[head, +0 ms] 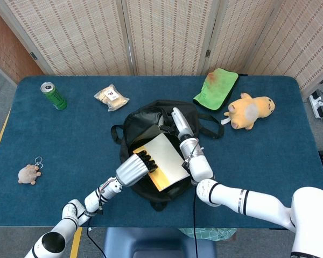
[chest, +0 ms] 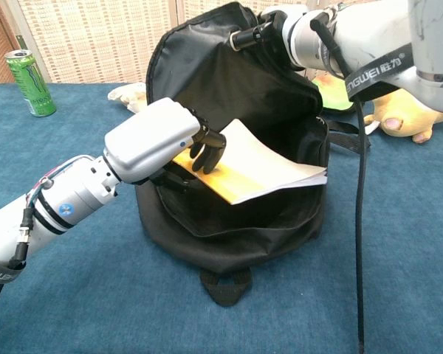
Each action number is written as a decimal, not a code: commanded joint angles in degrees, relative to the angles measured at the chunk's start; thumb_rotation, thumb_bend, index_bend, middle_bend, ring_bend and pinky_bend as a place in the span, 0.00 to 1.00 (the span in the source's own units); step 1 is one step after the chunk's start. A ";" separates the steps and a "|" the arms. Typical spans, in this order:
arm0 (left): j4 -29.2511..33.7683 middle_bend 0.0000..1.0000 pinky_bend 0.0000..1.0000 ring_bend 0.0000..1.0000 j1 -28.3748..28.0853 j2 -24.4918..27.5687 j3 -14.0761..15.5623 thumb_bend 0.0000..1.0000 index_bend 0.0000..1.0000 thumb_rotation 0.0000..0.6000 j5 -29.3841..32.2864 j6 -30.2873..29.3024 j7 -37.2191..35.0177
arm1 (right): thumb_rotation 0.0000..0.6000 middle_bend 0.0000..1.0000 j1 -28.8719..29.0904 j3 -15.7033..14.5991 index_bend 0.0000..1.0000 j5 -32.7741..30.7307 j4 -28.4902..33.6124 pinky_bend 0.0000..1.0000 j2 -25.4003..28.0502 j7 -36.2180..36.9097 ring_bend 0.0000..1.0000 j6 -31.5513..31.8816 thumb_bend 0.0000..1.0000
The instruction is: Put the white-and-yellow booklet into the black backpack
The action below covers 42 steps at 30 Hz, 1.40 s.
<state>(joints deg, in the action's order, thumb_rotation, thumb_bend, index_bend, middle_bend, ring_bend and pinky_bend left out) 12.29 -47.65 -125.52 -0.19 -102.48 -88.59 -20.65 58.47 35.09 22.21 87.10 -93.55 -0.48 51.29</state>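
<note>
The black backpack [head: 145, 121] [chest: 207, 88] stands in the middle of the blue table with its mouth wide. My right hand [head: 177, 121] [chest: 280, 26] grips the raised top flap and holds it up. The white-and-yellow booklet [head: 164, 161] [chest: 262, 166] lies tilted inside the mouth, its far corner reaching the bag's right side. My left hand [head: 140, 164] [chest: 170, 144] holds the booklet at its yellow near edge, fingers on top, and reaches into the opening.
A green can [head: 54, 95] [chest: 28, 82] stands at the back left, a snack packet [head: 111, 97] near it. A green cloth [head: 216, 87] and a yellow plush toy [head: 250, 110] [chest: 406, 118] lie at the back right. A small keyring toy [head: 29, 173] lies at the left.
</note>
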 commanded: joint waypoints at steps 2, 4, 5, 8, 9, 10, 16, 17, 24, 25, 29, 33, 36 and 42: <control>-0.58 0.74 0.58 0.64 -0.12 -0.15 -0.65 0.51 0.76 1.00 2.63 4.48 3.66 | 1.00 0.39 -0.09 -0.10 0.78 0.02 1.36 0.17 0.52 0.36 0.26 -0.06 0.82; -0.02 0.74 0.58 0.64 -0.43 -0.03 -1.38 0.52 0.76 1.00 3.96 6.12 4.80 | 1.00 0.39 -0.16 -0.28 0.78 0.10 1.98 0.17 0.76 0.42 0.26 0.13 0.82; 0.16 0.74 0.58 0.64 -0.53 0.01 -1.67 0.52 0.76 1.00 4.48 6.66 5.44 | 1.00 0.39 -0.21 -0.37 0.78 0.16 2.25 0.17 0.85 0.47 0.26 0.23 0.82; 0.68 0.74 0.58 0.64 -0.72 0.12 -2.25 0.53 0.76 1.00 5.81 8.04 7.60 | 1.00 0.39 -0.34 -0.54 0.78 0.35 2.99 0.17 1.05 0.72 0.26 0.59 0.82; 0.91 0.74 0.58 0.64 -0.74 0.12 -2.30 0.53 0.76 1.00 6.20 8.93 8.66 | 1.00 0.39 -0.36 -0.59 0.78 0.42 3.24 0.17 1.09 0.84 0.26 0.68 0.82; 1.07 0.74 0.58 0.64 -0.78 0.10 -2.32 0.53 0.75 1.00 6.49 9.77 9.78 | 1.00 0.39 -0.37 -0.62 0.78 0.44 3.43 0.17 1.11 0.94 0.26 0.72 0.82; 4.21 0.74 0.59 0.64 -1.56 -0.06 -3.75 0.52 0.74 1.00 9.58 17.29 20.19 | 1.00 0.39 -0.20 -1.09 0.78 0.77 4.42 0.17 1.19 0.94 0.26 1.35 0.82; 5.36 0.74 0.59 0.64 -1.74 -0.11 -4.59 0.52 0.74 1.00 10.59 18.06 21.62 | 1.00 0.39 -0.21 -1.20 0.78 0.78 4.52 0.17 1.23 0.90 0.26 1.54 0.82; 10.37 0.74 0.59 0.64 -3.12 0.27 -8.69 0.53 0.75 1.00 15.30 21.29 29.89 | 1.00 0.39 -0.43 -1.29 0.78 0.86 5.07 0.17 1.59 1.32 0.26 2.02 0.82; 10.85 0.74 0.59 0.64 -3.26 0.25 -9.24 0.53 0.75 1.00 15.94 21.66 31.06 | 1.00 0.39 -0.44 -1.33 0.78 0.93 5.09 0.17 1.59 1.37 0.26 2.04 0.82; 12.37 0.74 0.59 0.64 -3.88 -0.17 -11.38 0.53 0.75 1.00 18.44 22.90 36.04 | 1.00 0.39 -0.47 -1.50 0.78 1.22 5.07 0.17 1.46 1.75 0.26 1.92 0.82; 14.66 0.72 0.60 0.64 -3.53 -0.06 -12.00 0.50 0.71 1.00 19.81 23.39 40.01 | 1.00 0.39 -0.56 -1.77 0.77 1.39 4.73 0.17 1.50 1.96 0.26 1.79 0.82; 16.96 0.64 0.59 0.61 -2.49 0.20 -12.11 0.35 0.59 1.00 20.48 22.40 42.84 | 1.00 0.39 -0.74 -1.68 0.77 1.66 4.37 0.17 1.53 2.42 0.26 1.82 0.82; 22.16 0.49 0.57 0.49 -0.08 0.84 -11.43 0.16 0.42 1.00 20.25 18.27 46.15 | 1.00 0.39 -0.89 -1.76 0.77 2.11 3.26 0.17 1.33 3.09 0.26 1.56 0.82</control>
<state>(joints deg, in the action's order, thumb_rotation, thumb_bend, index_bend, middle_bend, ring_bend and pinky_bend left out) 32.78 -48.67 -125.01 -11.83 -82.28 -69.27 24.22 57.60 33.34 24.27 90.43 -92.18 2.54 52.89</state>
